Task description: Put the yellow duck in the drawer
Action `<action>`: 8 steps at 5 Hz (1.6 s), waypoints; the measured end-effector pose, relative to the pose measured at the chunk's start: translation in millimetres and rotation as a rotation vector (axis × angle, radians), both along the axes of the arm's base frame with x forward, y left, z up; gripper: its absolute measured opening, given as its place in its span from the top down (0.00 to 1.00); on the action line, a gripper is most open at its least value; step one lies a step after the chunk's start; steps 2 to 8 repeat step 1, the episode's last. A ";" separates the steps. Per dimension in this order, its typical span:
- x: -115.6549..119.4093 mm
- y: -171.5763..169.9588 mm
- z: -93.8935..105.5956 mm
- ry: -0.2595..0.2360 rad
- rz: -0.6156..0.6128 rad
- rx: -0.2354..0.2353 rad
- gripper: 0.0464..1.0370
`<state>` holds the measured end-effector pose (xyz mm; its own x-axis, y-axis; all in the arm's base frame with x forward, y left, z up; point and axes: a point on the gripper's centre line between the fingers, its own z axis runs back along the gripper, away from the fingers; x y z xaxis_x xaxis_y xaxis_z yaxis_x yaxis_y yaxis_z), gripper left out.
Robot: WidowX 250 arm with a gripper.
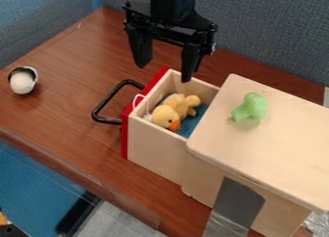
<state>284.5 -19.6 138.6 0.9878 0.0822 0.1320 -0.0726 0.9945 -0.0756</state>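
The yellow plush duck with an orange beak [168, 114] lies inside the pale wooden drawer with a red front [154, 151], near the middle of the frame. It rests on its side or belly, which of the two I cannot tell, on a blue lining [200, 116], its beak toward the drawer's near wall. A thin white loop of cord [135, 101] stands up beside it, close to the red front. The drawer is pulled out, its curved black handle [103, 102] pointing to the left of the frame.

At top centre, the black two-finger gripper [164, 72] hangs over the drawer's far side, its fingers well apart with nothing between them. It is clear of the duck.

To the right, the pale wooden cabinet [283, 130] carries a light green broccoli-shaped toy [252, 107] on its top, and grey tape [237, 202] runs down its near side. At far left, a small white and black ball [22, 81] sits on the brown wooden table [70, 98], well away from the drawer.

I judge the placing step done, which leaves only the retreat. The next move calls for lifting straight up and away, so that neither finger knocks the drawer's far wall or snags the cord. Nothing in the task asks for the drawer to be shut; if that were wanted, the cord should be tucked in first.
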 end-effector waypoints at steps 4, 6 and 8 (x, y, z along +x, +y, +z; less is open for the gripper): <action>0.0 0.7 0.0 0.000 0.001 0.001 0.04; 0.0 0.7 0.0 0.000 0.001 0.001 0.04; 0.0 0.7 0.0 0.000 0.001 0.001 0.04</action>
